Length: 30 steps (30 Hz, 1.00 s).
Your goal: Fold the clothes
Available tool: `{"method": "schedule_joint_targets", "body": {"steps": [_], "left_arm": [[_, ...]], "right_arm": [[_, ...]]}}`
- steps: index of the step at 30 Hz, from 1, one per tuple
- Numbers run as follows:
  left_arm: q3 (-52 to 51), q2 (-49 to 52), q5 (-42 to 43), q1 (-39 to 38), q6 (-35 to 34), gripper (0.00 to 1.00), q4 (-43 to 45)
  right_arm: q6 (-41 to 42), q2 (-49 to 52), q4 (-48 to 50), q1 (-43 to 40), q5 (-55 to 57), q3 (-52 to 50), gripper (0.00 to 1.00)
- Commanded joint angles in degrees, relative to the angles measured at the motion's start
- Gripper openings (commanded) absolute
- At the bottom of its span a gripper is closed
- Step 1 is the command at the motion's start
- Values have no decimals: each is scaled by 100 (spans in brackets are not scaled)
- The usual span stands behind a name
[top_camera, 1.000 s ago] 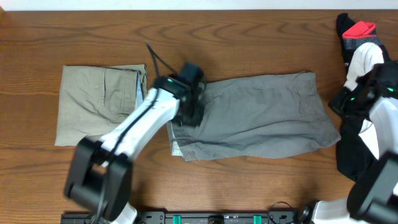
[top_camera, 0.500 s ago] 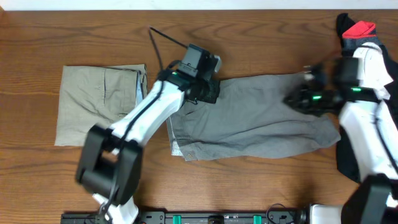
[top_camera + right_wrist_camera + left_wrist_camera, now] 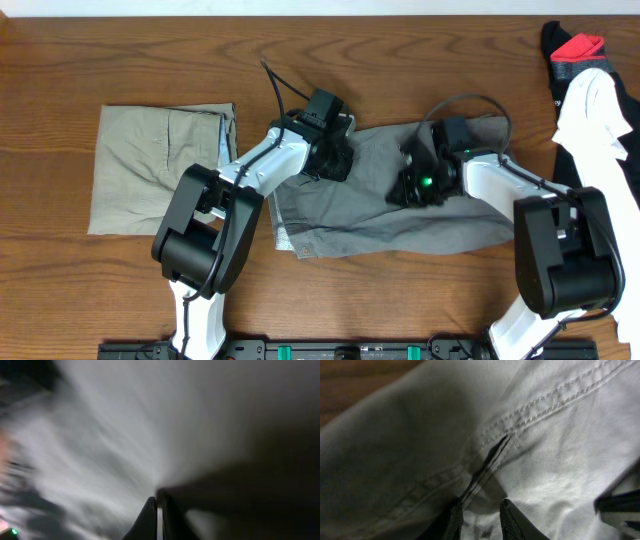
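Observation:
Grey shorts (image 3: 440,225) lie spread across the middle of the table. My left gripper (image 3: 334,168) is at their upper left edge. In the left wrist view its fingers (image 3: 512,521) stand narrowly apart with a raised fold of the grey shorts (image 3: 555,435), beside a stitched pocket seam, between them; the left gripper (image 3: 481,515) is part open around that fold. My right gripper (image 3: 412,190) rests low over the middle of the shorts. Blurred grey cloth (image 3: 125,435) fills the right wrist view, where the right gripper (image 3: 159,502) is shut with no cloth between its tips.
Khaki shorts (image 3: 160,165) lie folded at the left of the wooden table (image 3: 100,50). A pile of white, black and red garments (image 3: 592,95) sits at the right edge. A black cable (image 3: 283,92) arcs behind the left arm.
My right arm has swung from the pile at the right edge onto the middle of the grey shorts. My left gripper has shifted right and upward along the shorts' left edge.

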Motion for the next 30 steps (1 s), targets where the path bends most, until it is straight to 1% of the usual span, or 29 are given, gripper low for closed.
{"method": "schedule_joint_targets", "body": {"steps": [1,4,7,9,13,15,21,25,27,29,30], "left_arm": [[-17,216,-507,17,144,29,-66],[-17,216,-848,101,162,29,-59],[-11,214,-994,273,229,29,-37],[39,214,-992,468,254,33,-50],[328,136,-988,807,251,35,-326],[557,42,-990,966,273,38,-601],[1172,-326,-992,1314,334,43,-1604],[1244,-809,-988,1386,330,44,-2288],[1244,-1036,-984,1362,221,43,-2704],[1241,-1176,-986,1349,-13,44,-3169],[1241,-1191,-986,1351,-267,44,-3432]], "right_arm": [[-4,87,-669,-28,1045,-42,4],[-76,66,-1434,-85,1683,-42,4],[-96,52,-1847,-181,1961,-42,4],[-114,28,-1915,-245,1965,-39,3],[-109,-85,-1912,-387,1961,-28,3],[-109,-157,-1912,-490,1910,-15,3],[-122,-424,-1773,-732,1541,4,4],[-693,-922,-1416,-905,319,20,14],[-756,-1272,-1200,-979,-164,37,22],[-752,-1606,-975,-1008,-385,39,31],[-713,-1797,-859,-1010,-376,39,40]]}}
